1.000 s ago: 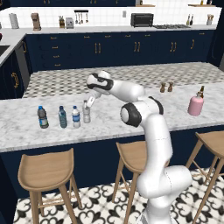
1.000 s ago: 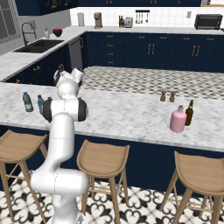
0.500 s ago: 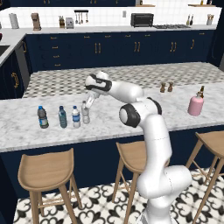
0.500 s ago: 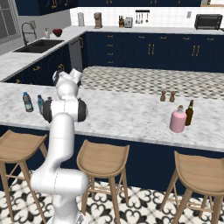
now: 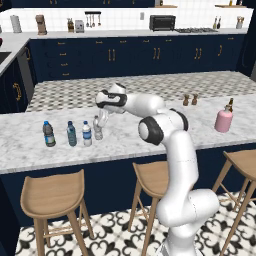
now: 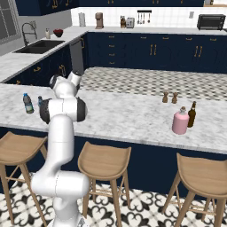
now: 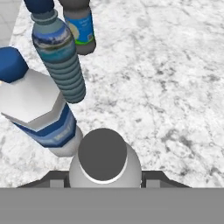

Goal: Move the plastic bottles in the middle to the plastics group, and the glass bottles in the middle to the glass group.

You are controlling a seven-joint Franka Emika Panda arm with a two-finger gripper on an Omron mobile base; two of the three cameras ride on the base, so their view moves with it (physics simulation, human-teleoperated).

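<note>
The gripper (image 5: pixel 101 119) hangs right over the plain grey bottle (image 5: pixel 98 128), which stands upright on the marble counter (image 5: pixel 130 137) at the right end of a row of four. In the hand view its dark cap (image 7: pixel 102 154) sits between the fingers, but their tips are hidden low in the frame, so I cannot tell whether they are closed on it or apart. If the bottle is being set down here, the fingers should part fully and lift straight up, since the blue-label bottle (image 5: pixel 87 134) stands just beside it and could tip. Further left are the teal bottle (image 5: pixel 71 134) and the dark bottle (image 5: pixel 48 134). Well apart to the right, the pink bottle (image 5: pixel 223 119) stands next to the brown bottle (image 5: pixel 230 105), near two small shakers (image 5: pixel 189 100). Wooden stools (image 5: pixel 52 196) line the counter's near side, with navy cabinets (image 5: pixel 130 55) behind
</note>
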